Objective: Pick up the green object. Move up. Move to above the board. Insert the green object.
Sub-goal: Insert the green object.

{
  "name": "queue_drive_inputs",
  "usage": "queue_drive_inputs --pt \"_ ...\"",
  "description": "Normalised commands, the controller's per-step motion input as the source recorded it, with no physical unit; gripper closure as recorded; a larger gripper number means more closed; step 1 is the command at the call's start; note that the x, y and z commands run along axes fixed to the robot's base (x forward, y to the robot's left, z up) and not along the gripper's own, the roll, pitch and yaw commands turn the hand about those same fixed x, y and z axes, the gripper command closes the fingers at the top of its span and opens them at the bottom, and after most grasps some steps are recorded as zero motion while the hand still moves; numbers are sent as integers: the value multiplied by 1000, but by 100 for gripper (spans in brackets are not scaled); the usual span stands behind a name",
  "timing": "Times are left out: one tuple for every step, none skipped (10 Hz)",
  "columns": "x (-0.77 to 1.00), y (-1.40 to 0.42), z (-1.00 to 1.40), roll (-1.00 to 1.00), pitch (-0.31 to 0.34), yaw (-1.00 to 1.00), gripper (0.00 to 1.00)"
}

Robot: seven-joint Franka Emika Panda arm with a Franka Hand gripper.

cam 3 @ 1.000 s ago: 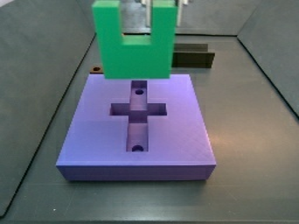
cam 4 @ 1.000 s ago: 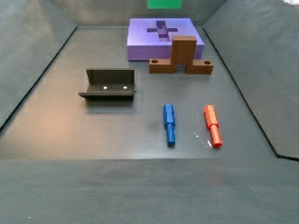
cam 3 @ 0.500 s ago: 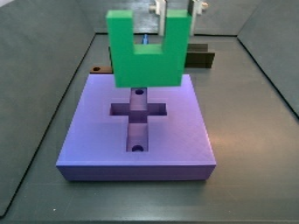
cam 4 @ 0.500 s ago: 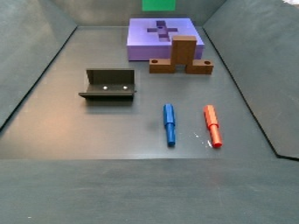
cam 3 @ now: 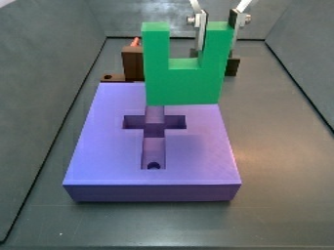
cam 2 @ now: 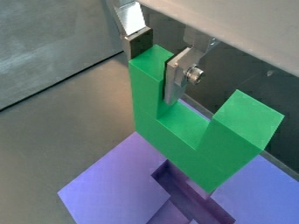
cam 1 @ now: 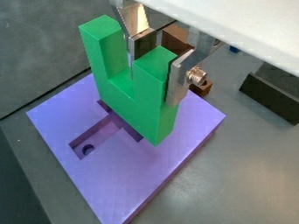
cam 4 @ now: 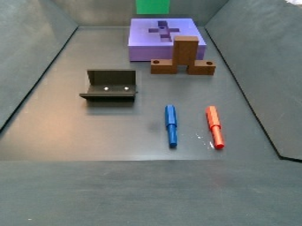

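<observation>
The bright green U-shaped block (cam 3: 182, 66) hangs in the air in the upper centre of a side view, prongs up, above the far half of the large lavender-purple rectangular board (cam 3: 196, 161). It does not touch the board; the cross-shaped recess (cam 3: 154, 124) lies open below its base. In the wrist views the same green block (cam 1: 131, 79) (cam 2: 197, 127) sits over the board (cam 1: 176, 162) (cam 2: 111, 192), above the recess (cam 1: 107, 129).

My gripper (cam 3: 217, 20) is at the top of that side view, and my flat silver fingers (cam 1: 177, 77) are clamped on one prong of the green block, one plate on its outer face and one in the slot between the prongs. A wrist view shows the second plate (cam 2: 177, 74) pressed flat against the prong.

In a side view only a strip of the green block (cam 4: 154, 6) shows at the top edge of the frame, above the board (cam 4: 147, 46). Just in front of the board stands a brown block with a flat base (cam 4: 184, 60). The dark L-shaped fixture (cam 4: 109, 86) stands at centre left on the grey table (cam 4: 94, 132). A blue peg (cam 4: 170, 125) and a red peg (cam 4: 215, 127) lie side by side at centre right, apart from each other.
</observation>
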Motion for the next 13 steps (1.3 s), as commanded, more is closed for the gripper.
queue_drive_inputs --pt "-97 66 -263 251 20 0 100" --pt "-149 0 -394 179 0 9 100" --pt "-69 0 -429 113 0 66 100" --pt "-60 0 -417 36 -14 80 100" --pt "-63 0 -394 0 -31 71 100" --pt "-63 0 -389 0 -36 31 100" --pt "-97 71 -323 -43 -59 0 100" --pt "-174 43 -94 -61 -133 0 100" --pt "-240 11 -6 -103 -219 -6 100" --pt "-180 0 0 -139 -241 0 100" --pt "-214 0 0 -103 -233 0 100" --pt "-251 26 -23 -79 -220 0 100" --pt "-246 69 -31 -16 -196 0 100"
